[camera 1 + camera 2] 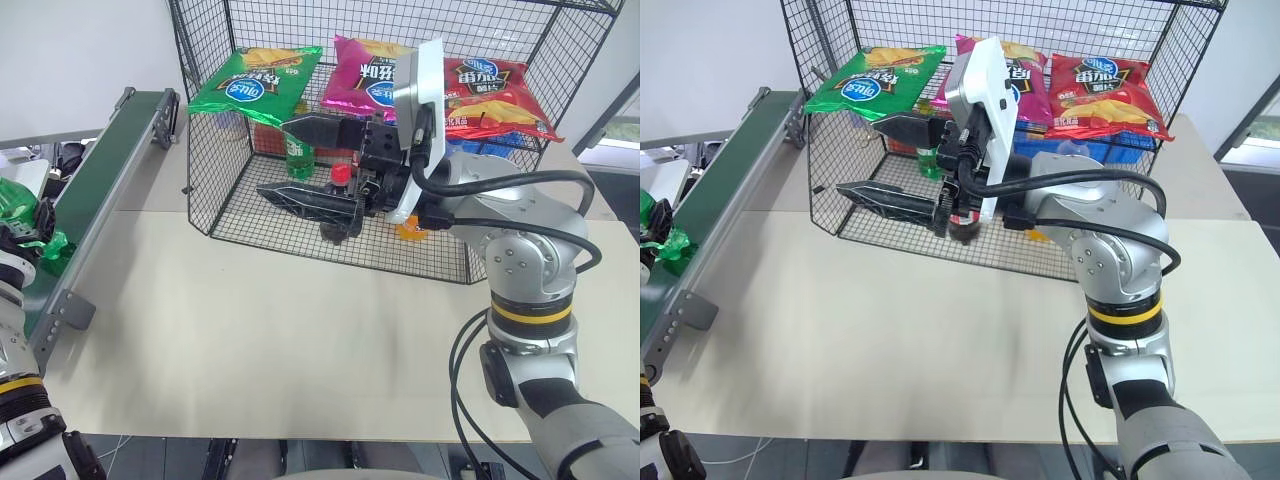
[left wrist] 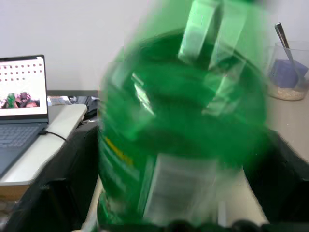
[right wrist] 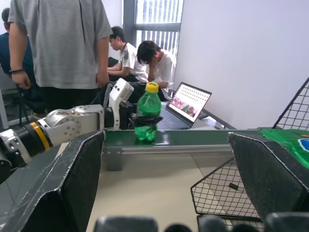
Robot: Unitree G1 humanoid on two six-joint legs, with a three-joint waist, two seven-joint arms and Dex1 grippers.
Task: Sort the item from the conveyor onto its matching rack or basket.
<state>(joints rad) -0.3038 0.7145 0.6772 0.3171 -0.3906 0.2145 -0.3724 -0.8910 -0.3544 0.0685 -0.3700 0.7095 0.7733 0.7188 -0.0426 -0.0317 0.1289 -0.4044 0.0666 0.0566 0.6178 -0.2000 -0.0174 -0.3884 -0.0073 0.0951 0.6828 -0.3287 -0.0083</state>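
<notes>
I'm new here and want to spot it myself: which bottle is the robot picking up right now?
Look at the long green conveyor beside the table. On it stands a small clear-green bottle, gripped around its middle by the left gripper. Its place on the conveyor sets it apart from the bottles inside the wire cage, which sit beneath chip bags.

Clear-green soda bottle (image 3: 148, 112) w/ yellow cap, green label: upright on dark green conveyor (image 1: 95, 190), clamped at mid-body. Black wire-mesh cage (image 1: 250, 215) stands just beside conveyor's end roller, open-fronted.
</notes>
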